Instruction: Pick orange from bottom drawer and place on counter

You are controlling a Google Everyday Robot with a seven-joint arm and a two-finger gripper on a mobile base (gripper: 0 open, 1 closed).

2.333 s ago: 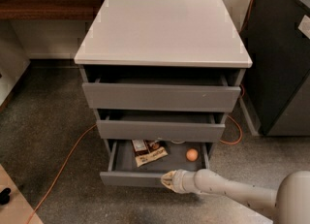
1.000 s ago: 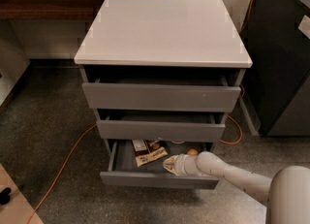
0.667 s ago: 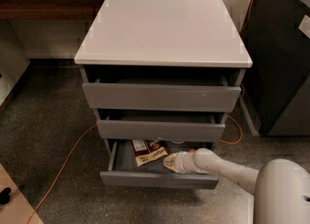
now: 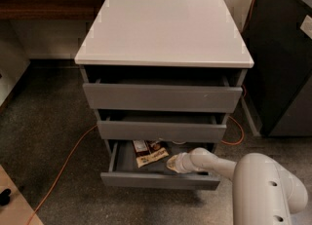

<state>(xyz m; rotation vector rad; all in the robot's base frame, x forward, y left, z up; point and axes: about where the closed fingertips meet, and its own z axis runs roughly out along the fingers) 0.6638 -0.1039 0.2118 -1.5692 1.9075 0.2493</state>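
The bottom drawer [image 4: 158, 180] of the grey cabinet is pulled open. My gripper [image 4: 174, 163] is down inside it, right of the middle, with the pale arm [image 4: 214, 163] reaching in from the lower right. The orange is hidden; the arm covers the right part of the drawer where it would lie. The white counter [image 4: 163, 29] on top of the cabinet is bare.
A brown snack packet [image 4: 148, 152] lies in the drawer just left of the gripper. A white bowl rim [image 4: 179, 142] peeks out under the middle drawer [image 4: 161, 130]. The top drawer [image 4: 162, 97] is slightly open. An orange cable [image 4: 63, 163] crosses the floor on the left, and a dark cabinet [image 4: 282, 58] stands on the right.
The arm has swung from the drawer's front edge into the drawer. The orange, seen earlier at the drawer's right, is now covered by the arm.
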